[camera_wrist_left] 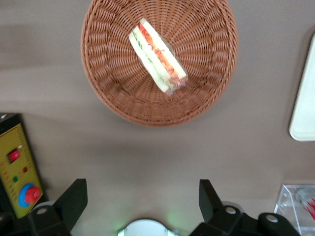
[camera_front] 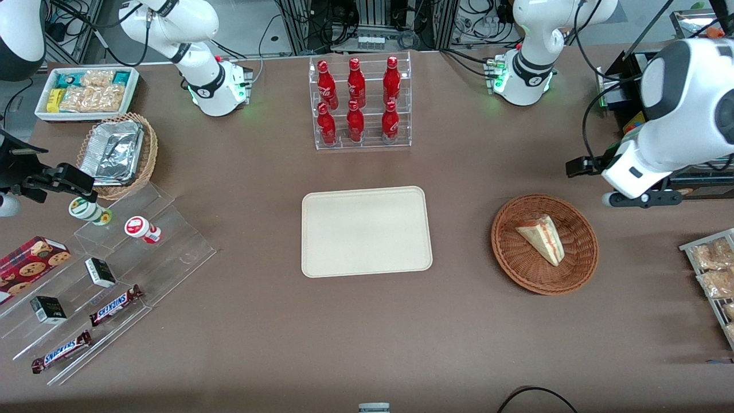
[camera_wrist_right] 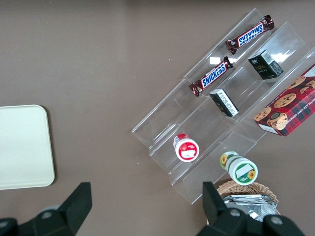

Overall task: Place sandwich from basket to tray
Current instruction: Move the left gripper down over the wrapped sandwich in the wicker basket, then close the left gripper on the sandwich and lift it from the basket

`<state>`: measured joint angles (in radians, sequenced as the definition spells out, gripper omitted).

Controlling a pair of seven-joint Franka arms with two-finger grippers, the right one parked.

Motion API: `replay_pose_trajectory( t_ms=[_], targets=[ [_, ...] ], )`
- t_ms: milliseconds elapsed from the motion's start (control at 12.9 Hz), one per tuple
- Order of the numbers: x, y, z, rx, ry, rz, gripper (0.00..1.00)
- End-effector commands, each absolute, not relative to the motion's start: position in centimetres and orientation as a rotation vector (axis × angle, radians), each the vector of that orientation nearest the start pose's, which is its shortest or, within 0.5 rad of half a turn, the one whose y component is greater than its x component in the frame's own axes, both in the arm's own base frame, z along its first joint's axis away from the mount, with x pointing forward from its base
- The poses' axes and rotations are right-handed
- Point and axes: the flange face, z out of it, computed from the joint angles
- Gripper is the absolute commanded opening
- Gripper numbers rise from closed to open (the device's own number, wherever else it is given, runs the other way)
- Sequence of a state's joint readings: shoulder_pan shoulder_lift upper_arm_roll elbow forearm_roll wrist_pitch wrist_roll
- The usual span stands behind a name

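The sandwich [camera_front: 542,236] [camera_wrist_left: 157,56], a wrapped pale wedge with red and green filling, lies in the round reddish-brown basket [camera_front: 510,252] [camera_wrist_left: 113,93]. The cream tray [camera_front: 367,229] [camera_wrist_left: 305,98] [camera_wrist_right: 22,147] lies bare at the table's middle, beside the basket toward the parked arm's end. My gripper [camera_wrist_left: 142,196] [camera_front: 609,184] hangs high over the table, a little farther from the front camera than the basket. It is open, its fingers [camera_wrist_left: 74,201] wide apart with only bare tabletop between them.
A clear rack of red bottles [camera_front: 360,103] stands farther from the front camera than the tray. A yellow control box [camera_wrist_left: 19,167] sits near the working arm. Bagged pastries [camera_front: 714,269] lie at the working arm's end. Stepped acrylic shelves [camera_front: 114,269] with snacks lie toward the parked arm's end.
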<state>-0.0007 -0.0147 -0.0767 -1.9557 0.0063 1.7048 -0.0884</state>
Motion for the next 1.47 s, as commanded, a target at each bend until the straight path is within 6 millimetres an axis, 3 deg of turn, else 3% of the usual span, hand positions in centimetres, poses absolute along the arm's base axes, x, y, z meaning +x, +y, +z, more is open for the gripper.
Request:
replay_pose_trajectory(
  t_ms=[0, 155, 621, 853, 1086, 1397],
  targets=[
    [49.2, -4.2, 44.1, -3.099, -0.018, 0.257, 1.00],
    [49.0, -4.1, 42.0, -3.103, -0.083, 0.202, 1.00],
    [51.3, -4.9, 38.0, -3.023, -0.785, 0.044, 1.00],
    [52.3, -6.5, 35.9, -2.970, -1.022, -0.008, 1.00],
    [52.9, -6.6, 34.3, -2.961, -1.082, 0.000, 1.00],
    [53.6, -6.8, 30.7, -2.943, -1.132, 0.014, 1.00]
  ],
)
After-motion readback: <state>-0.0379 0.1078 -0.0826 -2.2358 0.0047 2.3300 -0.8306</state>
